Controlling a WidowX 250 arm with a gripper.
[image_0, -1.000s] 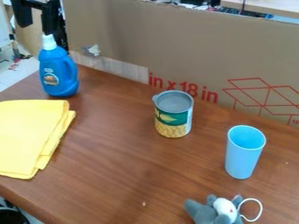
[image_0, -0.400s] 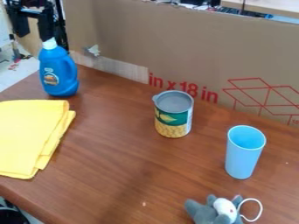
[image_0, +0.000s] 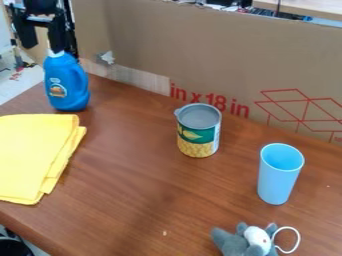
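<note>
The black gripper (image_0: 43, 46) hangs at the upper left, open, its two fingers spread apart. Its right finger covers most of the white cap of the blue detergent bottle (image_0: 66, 82); whether they touch I cannot tell. The left finger is off to the left of the cap. The bottle stands upright at the table's back left. Just in front of it lies a folded yellow cloth (image_0: 35, 155). A can (image_0: 198, 137) with a green and yellow label stands near the middle, and a light blue cup (image_0: 278, 175) stands upright on the right.
A grey plush mouse (image_0: 247, 242) with a white string loop lies at the front edge of view. Behind the objects, a tall cardboard panel (image_0: 214, 50) runs along the back of the brown wooden table (image_0: 133, 200). The table's left front edge slopes down below the cloth.
The gripper has come down a little at the upper left, and its right finger now overlaps the bottle's cap. The bottle, cloth, can, cup and plush mouse stay in place.
</note>
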